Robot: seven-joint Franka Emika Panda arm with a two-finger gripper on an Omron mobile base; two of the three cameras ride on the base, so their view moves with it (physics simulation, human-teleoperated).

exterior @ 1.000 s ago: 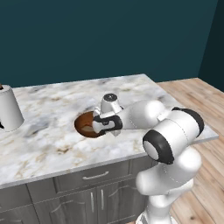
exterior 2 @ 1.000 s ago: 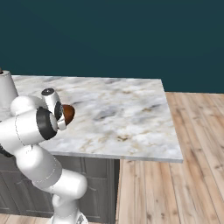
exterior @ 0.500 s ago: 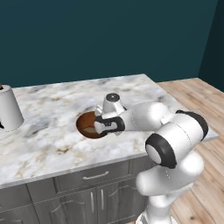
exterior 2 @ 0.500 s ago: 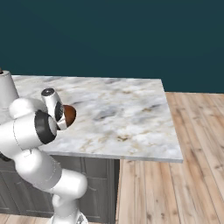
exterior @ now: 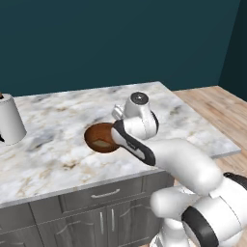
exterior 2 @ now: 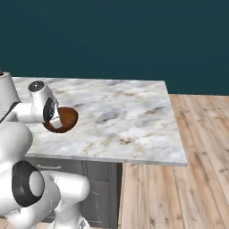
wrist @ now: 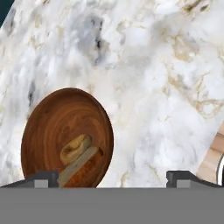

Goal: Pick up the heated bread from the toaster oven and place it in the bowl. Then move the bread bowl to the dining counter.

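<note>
- The wooden bowl (exterior: pixel 100 138) sits on the marble desk (exterior: pixel 58 140), towards its front edge, upright with its mouth up.
- Inside the bowl lie two pieces: a small golden-brown bun (wrist: pixel 74 148) and, touching it, a pale tan flat slice (wrist: pixel 78 165) with a darker crust, both on the bowl's floor on the side nearer the arm.
- From the right base view the bowl (exterior 2: pixel 62 120) shows its reddish-brown outer wall, partly behind the robot's wrist.
- The end effector (wrist: pixel 111 178) hangs just over the near rim of the bowl, its fingertips (wrist: pixel 43 178) spread wide apart and holding nothing; one tip is over the bowl's edge, the other over bare marble.
- A white cylindrical canister (exterior: pixel 9 119) stands upright at the desk's far left, well apart from the bowl.
- Wooden floor (exterior 2: pixel 197 147) lies beyond the desk's right end.
</note>
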